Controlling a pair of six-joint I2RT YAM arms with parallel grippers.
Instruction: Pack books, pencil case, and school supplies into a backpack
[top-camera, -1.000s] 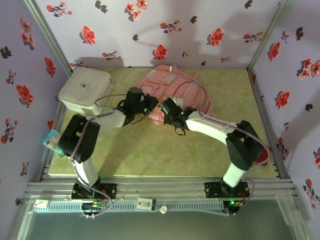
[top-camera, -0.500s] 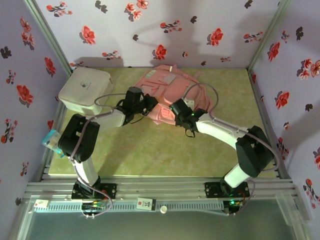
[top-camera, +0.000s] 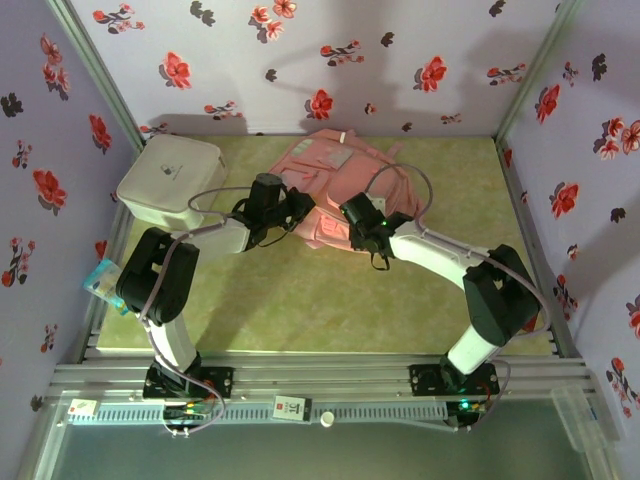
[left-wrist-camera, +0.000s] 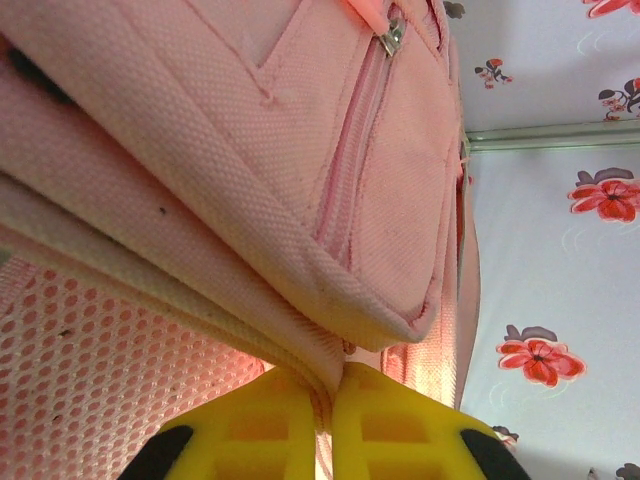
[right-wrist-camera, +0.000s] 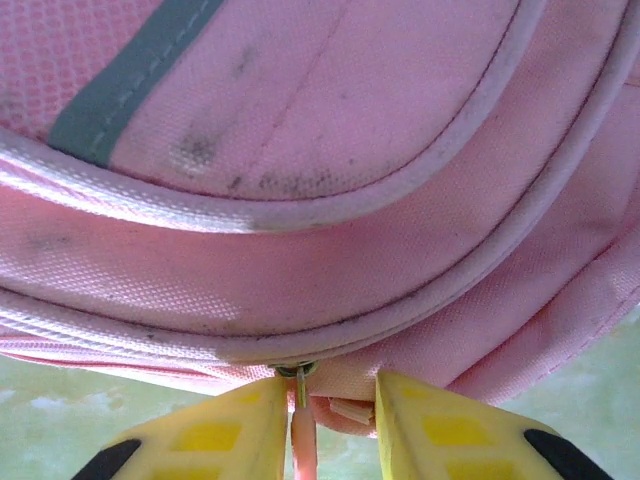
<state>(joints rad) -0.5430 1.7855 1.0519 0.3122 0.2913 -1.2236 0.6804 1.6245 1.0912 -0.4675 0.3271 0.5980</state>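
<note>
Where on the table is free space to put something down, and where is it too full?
Free: the wide green mat strip between the backpack and the arm bases; the far right corner beside the backpack. Crowded: the white box at far left, and the backpack's near edge, where the left gripper and right gripper meet.

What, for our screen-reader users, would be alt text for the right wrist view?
Two yellow fingers stand slightly apart on either side of a pink zip pull hanging from the seam of a pale-pink backpack. Its scuffed fabric lies above, green table below.
</note>
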